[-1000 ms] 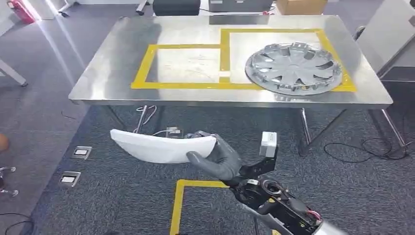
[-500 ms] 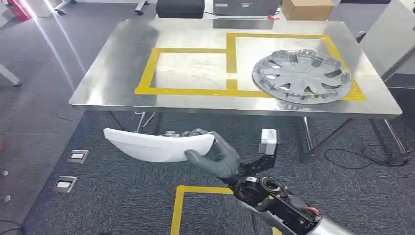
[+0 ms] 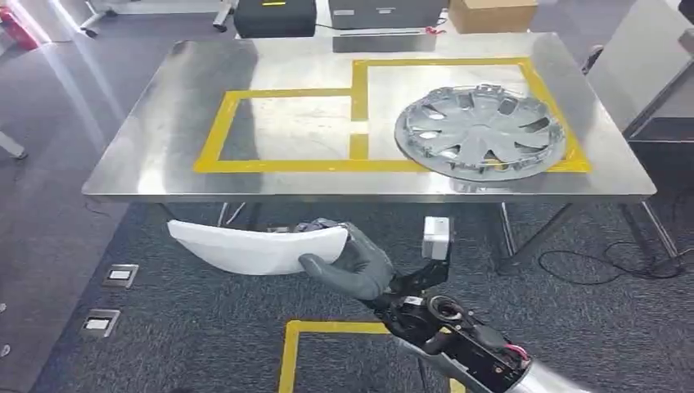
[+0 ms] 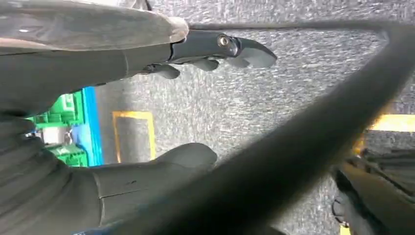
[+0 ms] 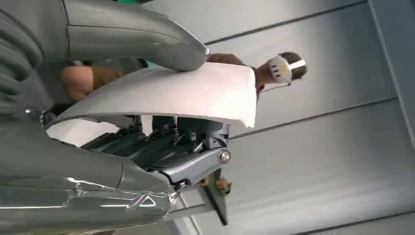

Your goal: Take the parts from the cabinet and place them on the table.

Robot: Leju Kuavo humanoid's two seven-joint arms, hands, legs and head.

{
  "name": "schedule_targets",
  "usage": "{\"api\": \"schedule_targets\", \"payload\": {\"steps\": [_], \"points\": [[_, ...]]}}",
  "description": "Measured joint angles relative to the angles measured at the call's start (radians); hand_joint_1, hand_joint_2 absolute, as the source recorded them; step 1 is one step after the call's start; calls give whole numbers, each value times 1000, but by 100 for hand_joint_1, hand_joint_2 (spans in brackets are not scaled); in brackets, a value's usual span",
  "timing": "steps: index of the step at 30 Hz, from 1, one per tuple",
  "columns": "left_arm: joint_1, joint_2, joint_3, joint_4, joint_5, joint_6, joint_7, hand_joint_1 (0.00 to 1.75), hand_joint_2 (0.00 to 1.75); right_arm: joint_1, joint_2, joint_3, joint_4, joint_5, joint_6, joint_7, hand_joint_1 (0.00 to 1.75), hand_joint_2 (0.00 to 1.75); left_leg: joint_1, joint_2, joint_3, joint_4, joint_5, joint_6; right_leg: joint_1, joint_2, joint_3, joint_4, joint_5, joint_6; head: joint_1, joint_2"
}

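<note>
Head view shows the right hand [image 3: 353,264] clasping one end of the curved white part [image 3: 250,246], thumb under, fingers over; the part juts away from the hand toward the robot's left, hanging over carpet just short of the steel table [image 3: 147,155]. Against the earlier frames the whole scene has shifted and the table edge sits closer, so the robot is closing in, not the part moving. Beyond the hand, the empty taped frame [image 3: 286,127] awaits; the hubcap [image 3: 479,131] fills its neighbour. The left hand [image 4: 147,98] hangs open, empty.

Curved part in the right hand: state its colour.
White; the curved part shows best in the head view.
</note>
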Motion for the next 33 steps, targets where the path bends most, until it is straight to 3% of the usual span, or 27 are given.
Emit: {"api": "schedule_targets", "payload": {"steps": [1, 2, 4, 5, 7, 8, 9, 10, 11, 12, 14, 15, 16, 17, 19, 20, 21, 22, 24, 25, 26, 27, 29, 30, 31, 32, 33], "points": [[1, 0, 0, 0, -2, -2, 0, 0, 175, 2, 0, 0, 0, 1, -3, 0, 131, 175, -1, 0, -8, -15, 32, 4, 2, 3, 7, 0, -5, 0, -5, 0], [3, 0, 0, 0, -2, -2, 0, 0, 175, 3, 0, 0, 0, 3, -5, 0, 131, 175, -4, 0, 10, -82, 89, 10, 3, 6, 16, 0, -11, 0, -9, 0], [4, 3, 0, 0, -3, -3, 0, 0, 175, 3, 0, -1, 0, 3, -6, 0, 131, 175, -12, -1, 80, -273, 206, 29, 4, 9, 32, 0, -24, 3, -18, 0], [3, 8, 0, 0, -4, -3, 0, 0, 175, 3, 0, -1, 0, 4, -6, 0, 131, 175, -20, -1, 98, -305, 199, 38, 6, 10, 31, -1, -30, 7, -19, 0], [-1, 8, 0, 0, -4, -3, 0, 0, 175, 5, 0, -1, -1, 5, -7, 1, 131, 175, -23, 0, 103, -327, 187, 33, 8, 11, 30, -2, -35, 18, -20, 0], [-1, 8, 0, 0, -4, -3, 0, 0, 175, 6, 0, -1, -1, 6, -7, 2, 131, 175, -25, -1, 104, -328, 182, 38, 5, 11, 33, -8, -38, 23, -16, 0], [-1, 8, 0, 0, -3, -3, 0, 0, 175, 6, 0, -1, -1, 6, -7, 2, 131, 175, -24, -1, 108, -335, 181, 40, 7, 10, 38, -11, -41, 28, -18, 0], [0, 7, 0, 0, -3, -3, 1, 0, 175, 6, -1, -2, -4, 6, -7, 3, 131, 175, -10, 1, 121, -348, 182, 43, 6, 6, 34, -4, -51, 35, -16, 0], [3, 7, 0, 0, -3, -3, 2, 0, 175, 5, -1, -2, -4, 6, -7, 2, 131, 175, -11, 2, 131, -352, 178, 49, 8, 2, 24, 33, -71, 39, -8, 0], [2, 7, 0, 0, -3, -3, 2, 0, 175, 4, -1, -3, -4, 6, -7, 2, 131, 175, -11, 2, 137, -352, 174, 55, 5, 1, -10, 105, -102, 43, 1, 0], [2, 7, 0, 0, -3, -1, 3, 0, 175, 10, -2, -3, -4, 6, -7, 3, 131, 175, -11, 2, 150, -352, 162, 58, 2, 0, -107, 282, -164, 50, 9, 0], [3, 7, 0, 0, -3, -1, 4, 0, 175, 13, -4, -3, -4, 6, -7, 3, 131, 175, -11, 2, 156, -352, 157, 57, 1, 0, -137, 327, -168, 52, 12, 0], [4, 7, 0, 0, -3, -1, 4, 0, 175, 13, -5, -3, -4, 6, -7, 3, 131, 175, -10, 1, 167, -352, 149, 56, -1, -1, -150, 327, -143, 55, 19, 0], [4, 6, 0, 0, -3, 0, 4, 0, 175, 13, -6, -3, -4, 6, -7, 3, 131, 175, -10, 0, 178, -352, 142, 53, -4, -2, -138, 279, -98, 56, 23, 0], [4, 5, 0, 0, -3, 0, 5, 0, 175, 12, -6, -3, -4, 6, -7, 3, 131, 175, -7, -1, 206, -352, 124, 46, -5, -5, -73, 104, 20, 54, 31, 0], [6, 5, 0, 0, -3, 2, 8, 0, 175, 12, -6, -3, -4, 6, -7, 3, 131, 175, -6, -1, 212, -354, 115, 40, -4, -6, -46, 43, 39, 51, 37, 0], [1, 4, 0, 0, -2, 5, 11, 0, 175, 10, -8, -4, -4, 7, -6, 3, 131, 175, -12, -3, 212, -345, 111, 34, 4, -6, -30, 25, 32, 49, 39, 0], [1, 4, 0, 0, -2, 6, 12, 0, 175, 9, -8, -4, -5, 9, -5, 5, 131, 175, -12, -1, 206, -346, 111, 29, 3, -7, -23, 11, 14, 39, 42, 0], [1, 2, 0, 0, -3, 7, 15, 0, 175, 11, -8, -5, -5, 11, -7, 6, 131, 175, -9, 3, 210, -352, 109, 19, 8, 0, -27, 12, 12, 30, 33, 0], [-1, 3, 0, 0, -7, 8, 14, 0, 175, 11, -7, -7, -7, 11, -11, 7, 131, 175, -8, 2, 210, -348, 100, 11, -1, 1, -13, 0, 13, 22, 32, 0], [-1, 3, 0, 0, -8, 8, 18, 0, 175, 10, -7, -9, -11, 12, -17, 8, 131, 175, -6, 1, 206, -321, 90, 8, -1, 1, -5, -5, 12, 19, 27, 0], [-1, 3, 0, 0, -11, 7, 19, 0, 175, 9, -7, -11, -12, 13, -19, 8, 131, 175, -6, 1, 170, -256, 62, 6, -2, -1, -1, -6, 8, 13, 16, 0], [0, 3, 0, 0, -15, 7, 19, 0, 175, 12, -7, -14, -14, 13, -21, 10, 131, 175, -6, 1, 64, -81, 4, 1, 0, -3, 5, -6, 0, 4, 4, 0], [1, 3, 0, 0, -16, 7, 19, 0, 175, 14, -7, -15, -14, 13, -23, 11, 131, 175, -6, 1, 19, -22, -4, -1, 1, -3, 9, -6, -5, 3, 2, 0], [2, 3, 0, 0, -16, 7, 19, 0, 175, 17, -8, -16, -14, 13, -23, 11, 131, 175, -6, 1, -4, -9, 13, 0, 1, -1, 15, -6, -10, 2, -2, 0], [3, 3, 0, 0, -16, 7, 21, 0, 175, 17, -7, -16, -14, 13, -23, 12, 131, 175, -6, 1, 1, -54, 64, 3, 1, 2, 25, -6, -17, 3, -6, 0], [5, 3, 0, 0, -16, 7, 21, 0, 175, 17, -7, -16, -14, 13, -23, 12, 131, 175, -6, 0, 27, -132, 122, 8, 1, 5, 35, -6, -24, 4, -13, 0]]}}
